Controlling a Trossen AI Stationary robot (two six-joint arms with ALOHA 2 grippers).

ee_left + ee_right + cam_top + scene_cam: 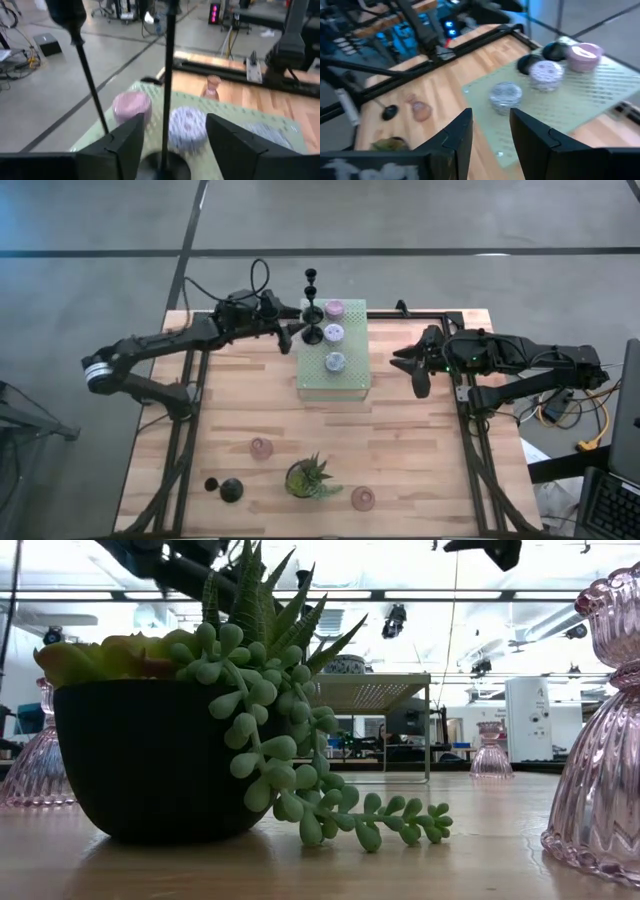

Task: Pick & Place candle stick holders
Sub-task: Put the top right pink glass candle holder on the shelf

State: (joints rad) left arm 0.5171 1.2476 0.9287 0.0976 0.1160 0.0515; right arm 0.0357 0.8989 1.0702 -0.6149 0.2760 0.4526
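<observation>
The pale green perforated box carries two black holders with thin stems and three squat lilac-grey holders. My left gripper is open at the box's left side. Its fingers stand on either side of one black holder's stem without touching it. My right gripper is open and empty, right of the box. Two pink glass holders stand on the table. A third black holder stands at the near left.
A spiky green potted plant stands near the table's front edge and fills the low view. Another pink glass holder stands on the table right of the box. Bare wood lies between the box and the plant.
</observation>
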